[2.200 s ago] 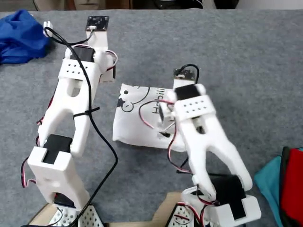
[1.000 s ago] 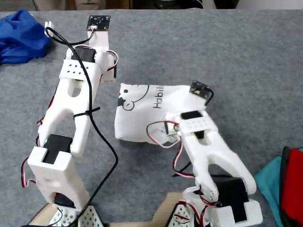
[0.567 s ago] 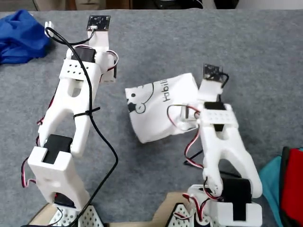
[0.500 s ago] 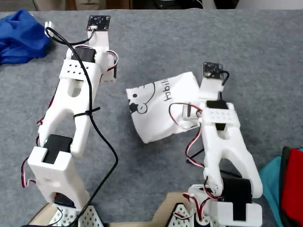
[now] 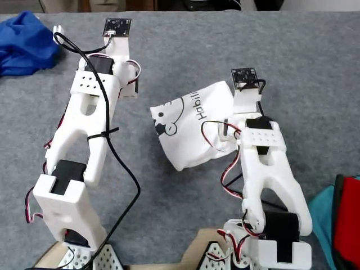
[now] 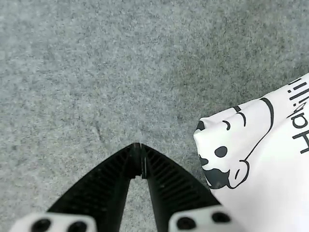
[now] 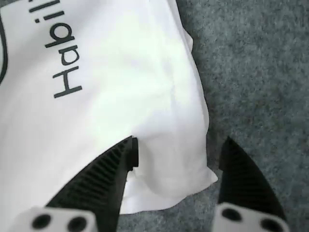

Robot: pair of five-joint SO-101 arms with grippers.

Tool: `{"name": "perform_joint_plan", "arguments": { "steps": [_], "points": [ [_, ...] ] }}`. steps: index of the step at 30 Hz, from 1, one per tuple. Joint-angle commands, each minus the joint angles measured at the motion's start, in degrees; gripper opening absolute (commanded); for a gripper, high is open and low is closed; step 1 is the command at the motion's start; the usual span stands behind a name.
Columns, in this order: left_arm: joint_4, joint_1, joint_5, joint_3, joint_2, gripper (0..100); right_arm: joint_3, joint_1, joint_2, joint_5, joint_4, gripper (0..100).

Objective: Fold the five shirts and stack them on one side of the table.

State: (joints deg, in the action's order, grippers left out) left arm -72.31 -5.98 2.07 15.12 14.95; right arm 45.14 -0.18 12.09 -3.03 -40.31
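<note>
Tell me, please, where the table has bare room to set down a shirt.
Free: the far right corner, between white shirt and teal and red clothes; the far strip beside the blue shirt. Crowded: centre, around that shirt.

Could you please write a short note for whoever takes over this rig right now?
The left pincer is shut and empty, over the bare table beside the white shirt.
The right pincer is open over one corner of the white shirt, gripping nothing.
The white shirt lies folded mid-table, askew. The blue shirt is crumpled at the far left corner. A teal cloth and a red cloth sit at the near right edge, partly cut off.
Done: the white shirt looks folded.
Left: stack it at one side and fold the blue shirt; the others' state is unclear.
</note>
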Motion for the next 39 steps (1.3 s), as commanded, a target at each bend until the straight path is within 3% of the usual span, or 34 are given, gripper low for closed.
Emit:
{"name": "perform_joint_plan", "arguments": {
  "steps": [1,4,13,17,26,39],
  "points": [
    [1.05,-0.44,0.35,0.26,-0.48,2,-3.03,1.19,1.71,0.18,0.7,30.0],
    [1.05,-0.44,0.35,0.26,-0.48,2,-3.91,1.63,2.51,-5.89,-1.85,30.0],
    [1.05,-0.44,0.35,0.26,-0.48,2,-10.86,2.07,10.07,-34.81,-16.62,30.4],
    [1.05,-0.44,0.35,0.26,-0.48,2,-10.07,1.54,9.27,-43.16,-18.55,30.4],
    [1.05,-0.44,0.35,0.26,-0.48,2,-12.62,1.45,-4.62,-51.69,-11.96,30.4],
    [4.22,-0.44,0.35,-2.37,-0.48,2,-19.91,1.54,-20.0,-52.92,-11.69,29.9]
  ]
}}
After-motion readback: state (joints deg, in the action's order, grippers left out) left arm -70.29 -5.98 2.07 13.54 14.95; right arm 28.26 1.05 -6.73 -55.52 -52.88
